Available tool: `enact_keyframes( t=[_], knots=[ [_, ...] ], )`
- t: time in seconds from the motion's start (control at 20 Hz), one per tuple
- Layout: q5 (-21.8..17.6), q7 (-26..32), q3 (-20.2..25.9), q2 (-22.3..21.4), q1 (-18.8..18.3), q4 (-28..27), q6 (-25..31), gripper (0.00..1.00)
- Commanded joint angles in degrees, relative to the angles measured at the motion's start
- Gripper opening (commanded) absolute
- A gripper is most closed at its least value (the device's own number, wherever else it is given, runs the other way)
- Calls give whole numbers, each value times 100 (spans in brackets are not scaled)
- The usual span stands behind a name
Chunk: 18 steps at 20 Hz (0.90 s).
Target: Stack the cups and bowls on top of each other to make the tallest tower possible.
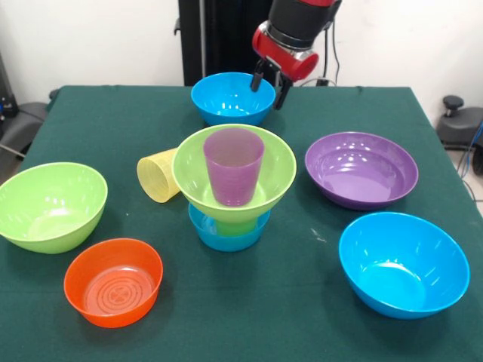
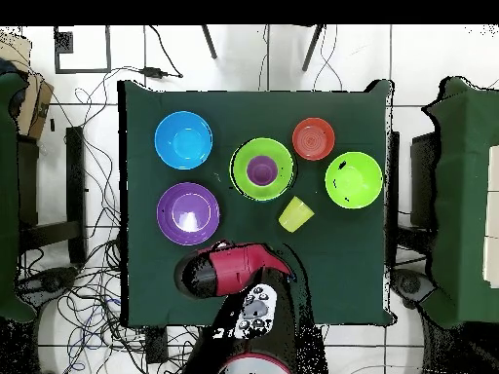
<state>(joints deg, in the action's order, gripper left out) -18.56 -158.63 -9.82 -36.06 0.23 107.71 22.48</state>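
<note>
The tower stands mid-table: a small blue bowl at the bottom, a green cup mostly hidden on it, a lime green bowl on that, and a purple cup upright in the green bowl. From overhead the tower shows as the green bowl with the purple cup inside. My gripper is open at the right rim of the far blue bowl, one finger on each side of the rim. A yellow cup lies on its side left of the tower. In the overhead view my arm hides the gripper and that blue bowl.
A lime green bowl and a small orange bowl sit at the front left. A wide purple bowl and a blue bowl sit at the right.
</note>
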Motion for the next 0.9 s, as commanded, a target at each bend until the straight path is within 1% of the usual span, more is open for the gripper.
enact_keyframes(
  t=[0.05, 0.2, 0.4, 0.6, 0.9],
  knots=[
    [12, -302, 354, 544, 51, 79, -486, 100],
    [-37, -365, 275, 716, 95, 70, -668, 100],
    [-69, -392, 174, 839, 161, 92, -794, 100],
    [-102, -373, 102, 1037, 146, 67, -1019, 100],
    [-55, -410, 29, 1315, 177, 35, -1385, 100]
  ],
)
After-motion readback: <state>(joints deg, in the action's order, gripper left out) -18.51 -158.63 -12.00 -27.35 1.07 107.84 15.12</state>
